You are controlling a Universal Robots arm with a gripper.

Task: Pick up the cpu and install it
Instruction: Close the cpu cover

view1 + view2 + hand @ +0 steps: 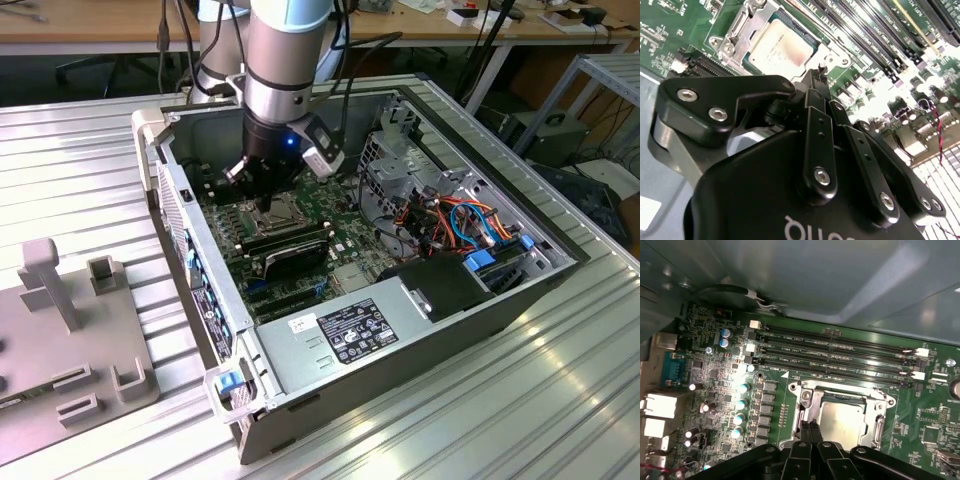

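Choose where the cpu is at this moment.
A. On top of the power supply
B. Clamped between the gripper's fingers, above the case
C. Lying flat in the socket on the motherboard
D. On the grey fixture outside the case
C: in the first wrist view the cpu lies flat inside the socket's metal frame on the motherboard, with the gripper at the frame's edge beside it.
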